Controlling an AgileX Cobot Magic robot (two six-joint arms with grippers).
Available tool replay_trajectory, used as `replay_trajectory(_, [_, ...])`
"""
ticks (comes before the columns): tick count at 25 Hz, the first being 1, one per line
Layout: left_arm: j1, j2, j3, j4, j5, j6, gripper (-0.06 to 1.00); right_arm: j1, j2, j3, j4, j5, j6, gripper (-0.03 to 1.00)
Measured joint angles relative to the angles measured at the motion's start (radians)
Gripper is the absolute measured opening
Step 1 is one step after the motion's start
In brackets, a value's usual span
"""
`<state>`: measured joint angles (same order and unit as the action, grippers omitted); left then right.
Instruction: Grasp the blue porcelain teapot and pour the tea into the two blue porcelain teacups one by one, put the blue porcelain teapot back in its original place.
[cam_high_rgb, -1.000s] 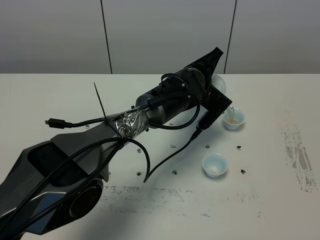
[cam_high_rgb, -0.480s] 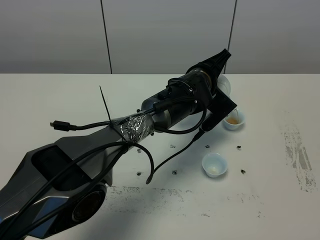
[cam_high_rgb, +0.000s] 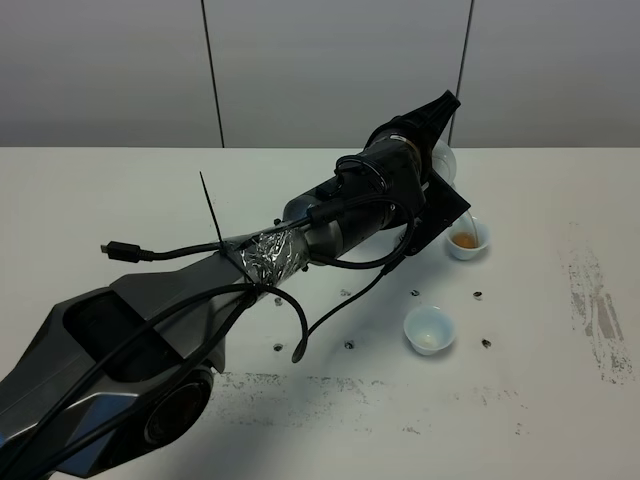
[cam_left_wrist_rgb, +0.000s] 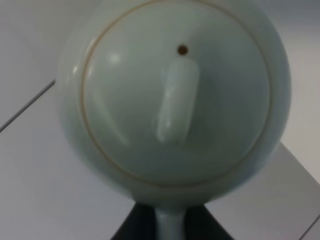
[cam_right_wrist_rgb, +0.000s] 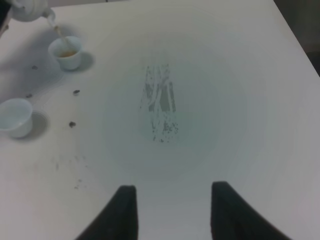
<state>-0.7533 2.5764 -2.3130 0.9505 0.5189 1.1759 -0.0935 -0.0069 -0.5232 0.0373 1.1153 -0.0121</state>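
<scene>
Black and big, the left arm (cam_high_rgb: 150, 330) fills the left side of the white table (cam_high_rgb: 100, 190) and reaches far across to the right. Loose black cables (cam_high_rgb: 330, 305) hang from it, and a band of shiny silver foil (cam_high_rgb: 262, 250) is wrapped around its middle.

Just past the arm sits the near teacup (cam_high_rgb: 429, 329), upright and by itself. It is hard to tell what is inside it. A few small dark specks (cam_high_rgb: 484, 343) lie on the table around it.

A bit farther back stands the far teacup (cam_high_rgb: 467, 240), with brown tea (cam_high_rgb: 464, 240) in it. Grey scuff marks (cam_high_rgb: 600, 310) stain the table off to the right.

Above that cup is the blue porcelain teapot (cam_high_rgb: 449, 160), up in the air and tipped over. Its spout (cam_right_wrist_rgb: 50, 17) points down at the far teacup, and a thin line of tea runs from it into the cup. The left gripper (cam_left_wrist_rgb: 170, 227) is squeezed tight on the teapot's handle (cam_left_wrist_rgb: 169, 220). The lid (cam_left_wrist_rgb: 175, 100) is on.

The right gripper (cam_right_wrist_rgb: 172, 210) hangs over a bare part of the table, well apart from the cups. Its two dark fingers (cam_right_wrist_rgb: 125, 212) have a gap between them and hold nothing.

Behind it all is a plain grey wall (cam_high_rgb: 330, 70).
</scene>
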Motion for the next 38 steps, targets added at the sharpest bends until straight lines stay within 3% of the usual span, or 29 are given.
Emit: replay_trajectory(38, [0.000, 0.000, 0.020, 0.075, -0.029, -0.008, 0.11, 0.000, 0.000, 0.000, 0.000, 0.000, 0.000, 0.36])
